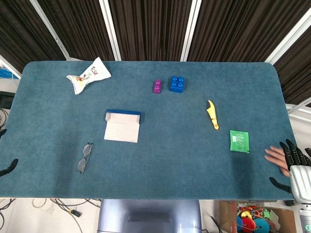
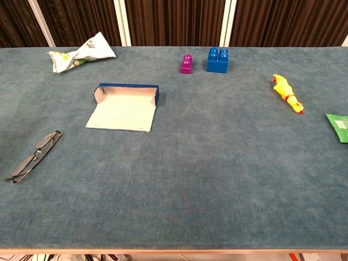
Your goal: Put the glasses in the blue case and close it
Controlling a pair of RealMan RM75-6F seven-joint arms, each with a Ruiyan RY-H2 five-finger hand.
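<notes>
Laboratory test station. A teal felt-covered table (image 1: 160,170) stands before dark corrugated wall panels (image 1: 146,24) with white metal struts (image 1: 111,29). Loose cables (image 1: 63,206) lie on the floor.

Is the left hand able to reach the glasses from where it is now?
Probably yes. The glasses lie folded near the table's left front edge, apart from the open blue case. Only dark fingers of the left hand show at that edge, and nothing lies between them.
</notes>
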